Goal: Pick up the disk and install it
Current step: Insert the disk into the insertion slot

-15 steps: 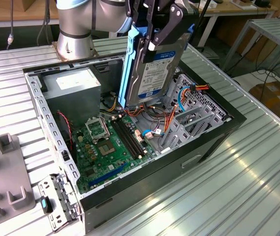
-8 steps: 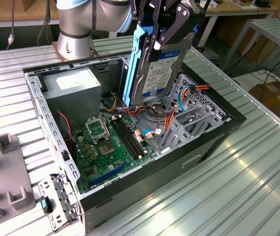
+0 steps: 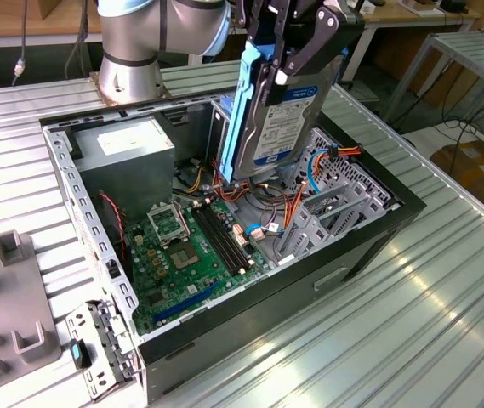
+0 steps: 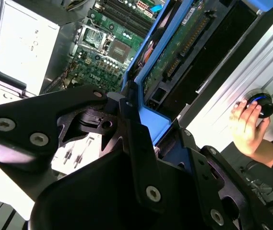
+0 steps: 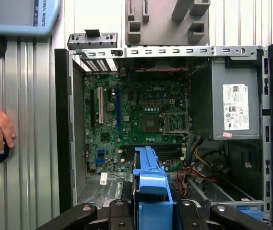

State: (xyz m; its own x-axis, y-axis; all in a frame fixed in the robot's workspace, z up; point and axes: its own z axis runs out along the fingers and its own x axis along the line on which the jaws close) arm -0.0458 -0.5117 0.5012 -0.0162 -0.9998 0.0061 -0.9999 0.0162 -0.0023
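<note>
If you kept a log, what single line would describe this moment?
hand: shut on the disk | disk: held on edge above the open computer case | install: not yet done

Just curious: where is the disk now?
In the exterior view, the hand holds the disk on edge above the open case, over the cables.

Bright, even light, probably coming from overhead. In the exterior view, glare streaks are running along the ribbed table [image 3: 420, 289], and the case [image 3: 327, 280] is throwing a soft shadow in front of itself. The disk [image 3: 280, 110] label is reading evenly lit. In the second wrist view the power supply [image 4: 23, 48] is blowing out white and the gripper [image 4: 153, 122] is going near black.
</note>
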